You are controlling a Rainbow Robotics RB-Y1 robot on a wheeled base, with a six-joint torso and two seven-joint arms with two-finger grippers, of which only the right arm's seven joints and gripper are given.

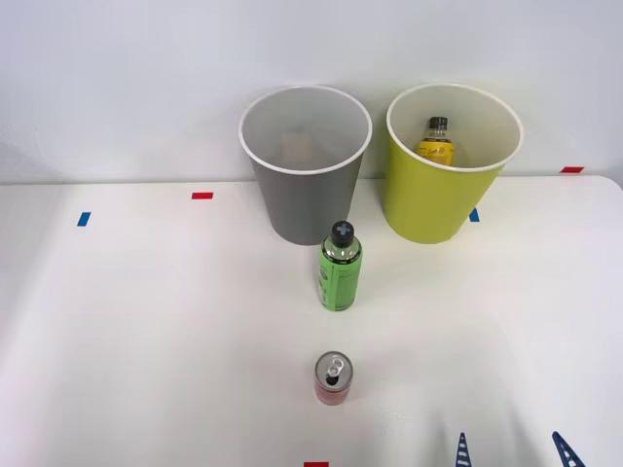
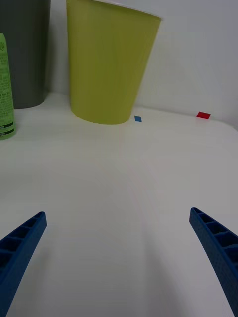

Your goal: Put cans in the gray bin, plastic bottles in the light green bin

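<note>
Down at the surface's (image 1: 146, 321) near edge, right end effector (image 2: 119, 233) hangs spread wide, red can (image 1: 332, 379) untouched nearby.

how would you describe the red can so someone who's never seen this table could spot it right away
Start at the two tall bins at the back of the white table: the gray bin and the light green bin. In front of the gray bin stands a green bottle with a black cap; nearer still, standing alone, is the red can. It is shorter than the bottle, with a silver top and pull tab.
</note>
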